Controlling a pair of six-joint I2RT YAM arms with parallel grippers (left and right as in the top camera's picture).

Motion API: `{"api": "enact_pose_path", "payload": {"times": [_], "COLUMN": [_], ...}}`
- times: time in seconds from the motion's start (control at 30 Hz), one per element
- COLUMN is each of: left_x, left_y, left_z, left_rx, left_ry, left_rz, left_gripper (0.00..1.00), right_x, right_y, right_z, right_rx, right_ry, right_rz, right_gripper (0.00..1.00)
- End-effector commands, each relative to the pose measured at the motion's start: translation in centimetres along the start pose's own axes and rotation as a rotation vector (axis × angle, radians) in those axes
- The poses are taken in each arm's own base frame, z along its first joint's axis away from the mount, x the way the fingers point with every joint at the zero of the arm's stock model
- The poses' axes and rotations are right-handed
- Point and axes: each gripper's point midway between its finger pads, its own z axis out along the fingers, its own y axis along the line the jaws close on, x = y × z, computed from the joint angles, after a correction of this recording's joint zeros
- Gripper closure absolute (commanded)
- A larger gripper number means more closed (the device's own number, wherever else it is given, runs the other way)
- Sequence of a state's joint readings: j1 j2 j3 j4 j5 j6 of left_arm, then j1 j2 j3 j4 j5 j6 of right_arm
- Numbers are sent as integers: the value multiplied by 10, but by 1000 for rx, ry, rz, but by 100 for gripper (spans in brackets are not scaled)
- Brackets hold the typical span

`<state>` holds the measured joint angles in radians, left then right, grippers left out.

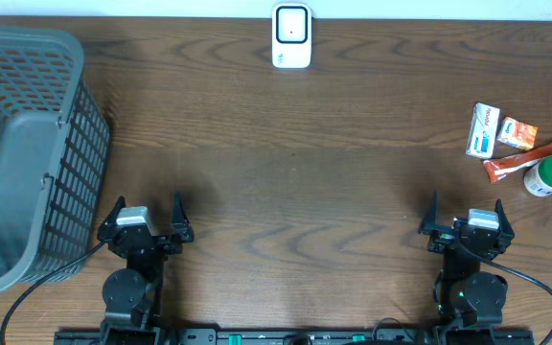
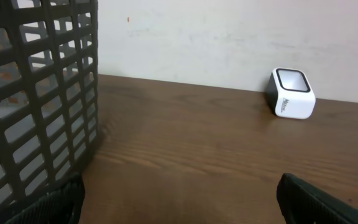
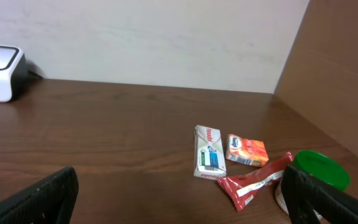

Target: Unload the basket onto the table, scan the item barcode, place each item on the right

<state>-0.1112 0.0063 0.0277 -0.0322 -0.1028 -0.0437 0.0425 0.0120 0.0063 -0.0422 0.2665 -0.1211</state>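
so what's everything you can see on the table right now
basket: one, grey plastic mesh, left edge of the table
barcode scanner: one, white with a black-rimmed window, far edge, centre
flat box: one, white and blue, far right
small packet: one, orange, just right of the flat box
long wrapper: one, red-orange, on the near side of box and packet
jar: one, white with green lid, rightmost, at the wrapper's end
table: one, dark brown wood, under everything
left gripper: one, black, open and empty, near side on the left, by the basket
right gripper: one, black, open and empty, near side on the right, short of the items
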Motion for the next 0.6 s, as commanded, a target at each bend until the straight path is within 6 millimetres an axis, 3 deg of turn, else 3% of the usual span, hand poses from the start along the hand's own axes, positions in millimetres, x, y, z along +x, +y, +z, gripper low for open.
{"api": "enact_pose_path", "payload": {"times": [0.0,0.13,0.57], "left_x": [19,19,19], "left_y": [2,2,2], "left_z": [2,2,2], "left_rx": [-5,-5,-5], "left_ry": [54,54,54], "left_rz": [29,29,29], "left_gripper": [2,2,2], "right_x": [0,1,2], "right_y": [2,15,17], "right_z": [-1,-1,-1], "right_rx": [-11,-86,-101], "right_ry": [-2,1,11], "right_rz": [-1,39,174], "right_gripper": [1,1,1]}}
